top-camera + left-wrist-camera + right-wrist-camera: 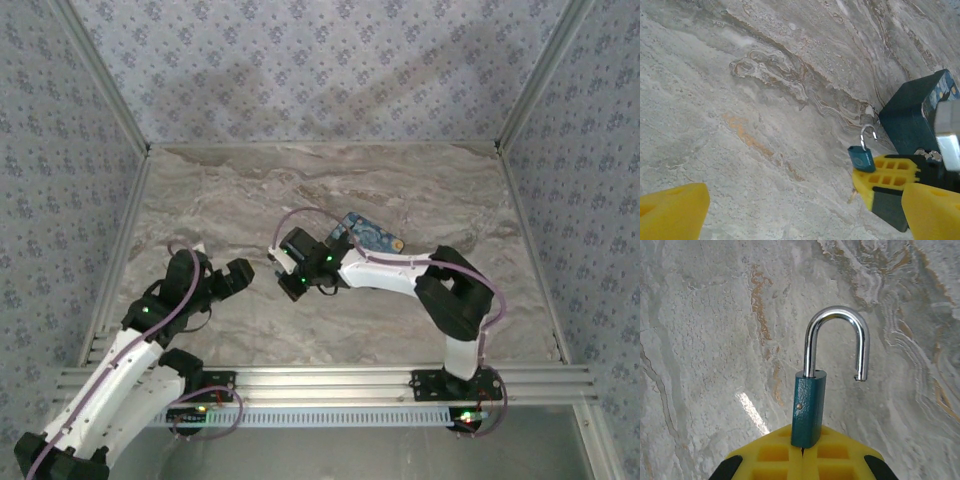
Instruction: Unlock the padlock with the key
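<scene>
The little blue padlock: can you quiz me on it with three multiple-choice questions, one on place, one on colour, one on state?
1. Where is the padlock? A) flat on the table B) pinched in the right gripper C) on the box
2. What colour is its body? A) red B) brass C) dark blue-green
3. How is its shackle? A) open, one end free B) clicked shut C) missing
Answers: 1 B, yellow fingertips clamp its lower end. 2 C, the body is painted teal-blue. 3 A, one leg hangs clear of the body.
</scene>
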Tool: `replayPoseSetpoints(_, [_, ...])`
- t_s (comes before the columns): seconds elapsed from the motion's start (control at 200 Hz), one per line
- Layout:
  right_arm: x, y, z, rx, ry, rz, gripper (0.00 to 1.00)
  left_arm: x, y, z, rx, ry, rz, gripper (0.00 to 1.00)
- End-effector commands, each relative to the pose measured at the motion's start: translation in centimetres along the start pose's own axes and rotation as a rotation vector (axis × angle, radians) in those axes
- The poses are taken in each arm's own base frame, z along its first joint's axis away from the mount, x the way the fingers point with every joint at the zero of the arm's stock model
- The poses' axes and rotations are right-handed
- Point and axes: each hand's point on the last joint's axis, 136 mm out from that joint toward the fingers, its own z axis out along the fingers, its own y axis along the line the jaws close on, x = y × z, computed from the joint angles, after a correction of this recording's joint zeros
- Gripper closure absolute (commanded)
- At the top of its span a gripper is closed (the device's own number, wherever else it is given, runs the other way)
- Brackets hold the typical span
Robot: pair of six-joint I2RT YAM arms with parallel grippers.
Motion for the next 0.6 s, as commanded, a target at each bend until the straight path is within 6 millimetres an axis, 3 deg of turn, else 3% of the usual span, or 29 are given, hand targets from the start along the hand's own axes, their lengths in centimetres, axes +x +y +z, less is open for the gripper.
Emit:
replayPoseSetpoints(0.0, [-0.3,0.8,0.9,-0.038,0.013,0.038,1.00,0.2,0.4,-0.1,-0.004,0.005,-0.028,0.02])
replayPoseSetpoints(0.18, [1.0,0.3,2.6,-0.044,0.082,0.068,1.00,0.4,0.3,0.0,0.006,0.006,-0.045,0.02])
replayPoseSetpoints(0.39, [1.7,-0.4,3.2,-0.040,0.119,0.098,0.91,0.1,0.1,-0.2,0.011,-0.001,-0.049,0.02])
replayPoseSetpoints(0.595, [1.6,-1.4,1.3,-0.014,0.127,0.104,0.64,-0.4,0.0,-0.4,0.005,-0.018,-0.050,0.02])
